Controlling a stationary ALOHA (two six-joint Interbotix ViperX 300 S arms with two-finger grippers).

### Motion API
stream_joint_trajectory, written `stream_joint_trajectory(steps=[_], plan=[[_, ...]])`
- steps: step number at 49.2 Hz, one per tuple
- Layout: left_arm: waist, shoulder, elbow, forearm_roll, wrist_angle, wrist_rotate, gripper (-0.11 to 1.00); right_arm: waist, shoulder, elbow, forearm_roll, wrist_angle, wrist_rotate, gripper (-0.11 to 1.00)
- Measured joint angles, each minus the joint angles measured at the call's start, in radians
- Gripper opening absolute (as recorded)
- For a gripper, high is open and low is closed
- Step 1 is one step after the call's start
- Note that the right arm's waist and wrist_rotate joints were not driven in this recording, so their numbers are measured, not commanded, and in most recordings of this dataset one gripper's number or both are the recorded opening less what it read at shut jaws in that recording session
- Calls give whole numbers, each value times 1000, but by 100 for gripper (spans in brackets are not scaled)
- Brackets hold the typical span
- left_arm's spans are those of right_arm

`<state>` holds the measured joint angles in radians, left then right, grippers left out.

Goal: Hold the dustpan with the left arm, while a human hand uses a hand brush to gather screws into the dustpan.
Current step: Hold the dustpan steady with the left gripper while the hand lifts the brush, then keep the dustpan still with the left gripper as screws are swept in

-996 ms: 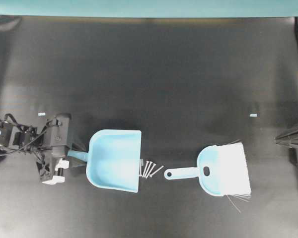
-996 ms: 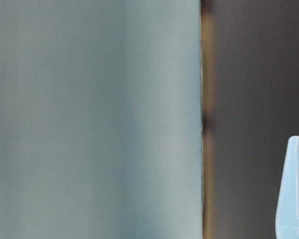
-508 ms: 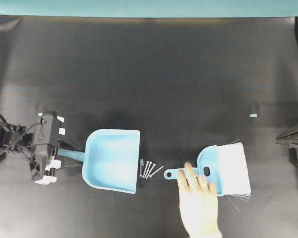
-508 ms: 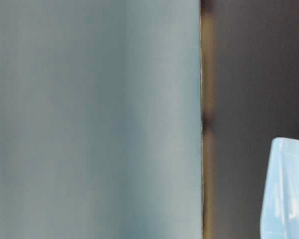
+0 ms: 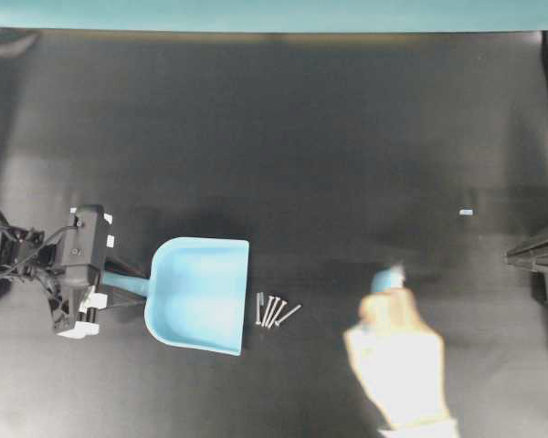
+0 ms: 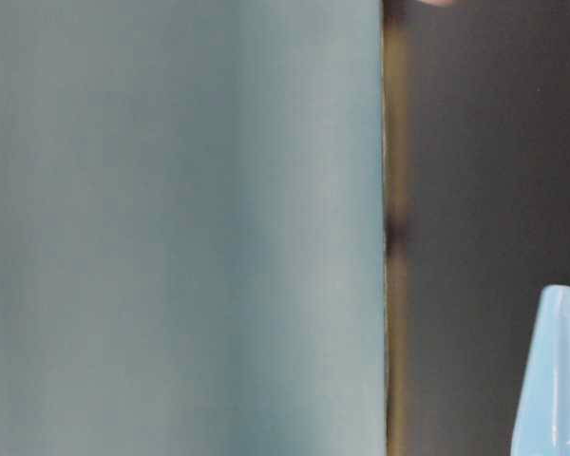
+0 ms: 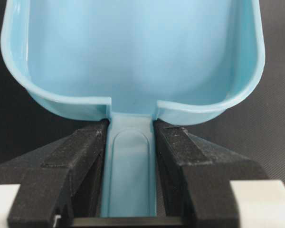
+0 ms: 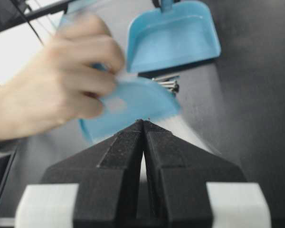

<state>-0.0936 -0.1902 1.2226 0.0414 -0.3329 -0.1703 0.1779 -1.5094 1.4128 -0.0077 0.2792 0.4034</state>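
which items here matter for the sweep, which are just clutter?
In play: dustpan, held at its handle by the left pincer; screws; human hand gripping the hand brush.
Lying about: pale blue fleck; right pincer, shut and idle.

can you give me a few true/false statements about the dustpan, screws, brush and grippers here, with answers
1. The left gripper is clamped on the dustpan handle. True.
2. The screws lie inside the dustpan. False: they lie on the table just off its wide edge.
3. The hand holds the brush. True.
4. The right gripper is wide open. False: its jaws are shut, holding nothing.
5. The brush lies flat on the table, untouched. False: the hand has it lifted.
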Motion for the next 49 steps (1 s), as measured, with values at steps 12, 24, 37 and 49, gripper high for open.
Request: stream_joint_trajectory(steps=[12, 24, 37, 49], plan=[[3, 3, -12, 0, 46, -3, 31, 0, 0, 2, 0, -2, 0, 0], [3, 5, -14, 0, 67, -3, 31, 0, 0, 2, 0, 0, 2, 0], [3, 5, -14, 0, 81, 3, 31, 0, 0, 0, 0, -2, 0, 0], [3, 6, -15, 0, 83, 6, 31, 0, 0, 2, 2, -2, 2, 0]])
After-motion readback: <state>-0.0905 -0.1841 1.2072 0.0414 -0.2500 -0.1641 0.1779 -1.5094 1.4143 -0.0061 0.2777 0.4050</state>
